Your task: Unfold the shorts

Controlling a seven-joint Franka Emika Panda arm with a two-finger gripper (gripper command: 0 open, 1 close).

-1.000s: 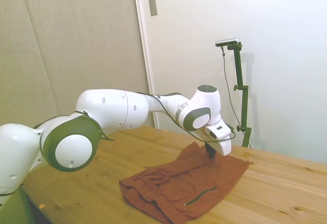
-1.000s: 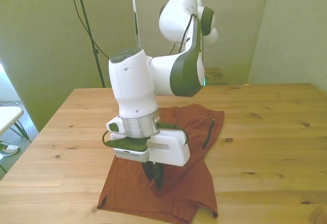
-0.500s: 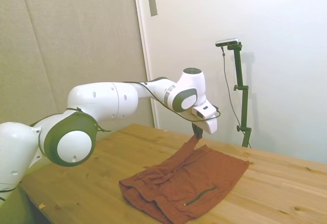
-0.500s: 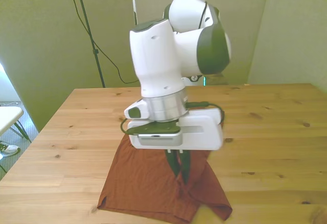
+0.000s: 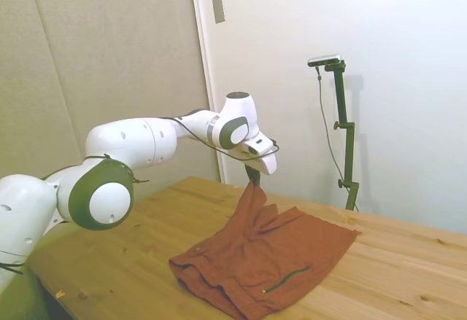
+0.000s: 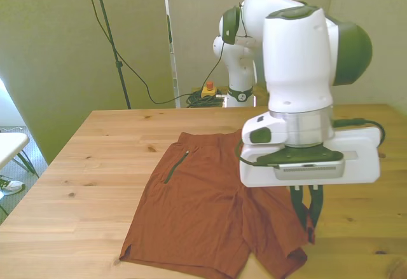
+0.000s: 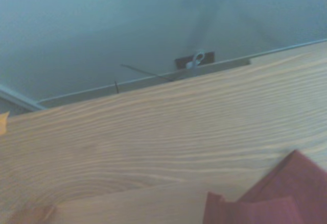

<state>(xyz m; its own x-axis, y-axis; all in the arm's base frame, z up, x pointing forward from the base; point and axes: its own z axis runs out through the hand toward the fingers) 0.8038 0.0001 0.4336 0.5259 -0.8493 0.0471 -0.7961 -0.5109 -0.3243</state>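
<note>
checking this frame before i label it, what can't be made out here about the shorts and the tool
- Front view: the near hem of the shorts is cut off by the bottom edge.
- Front view: the tool pinches a fabric edge, but its white body hides the cloth behind it.
- Side view: the tool is small and dark; how much cloth it holds is unclear.
- Wrist view: only a blurred corner of the shorts shows, cut off by the frame.

Wooden table (image 6: 95,145), shorts (image 6: 197,209) lying on it
</note>
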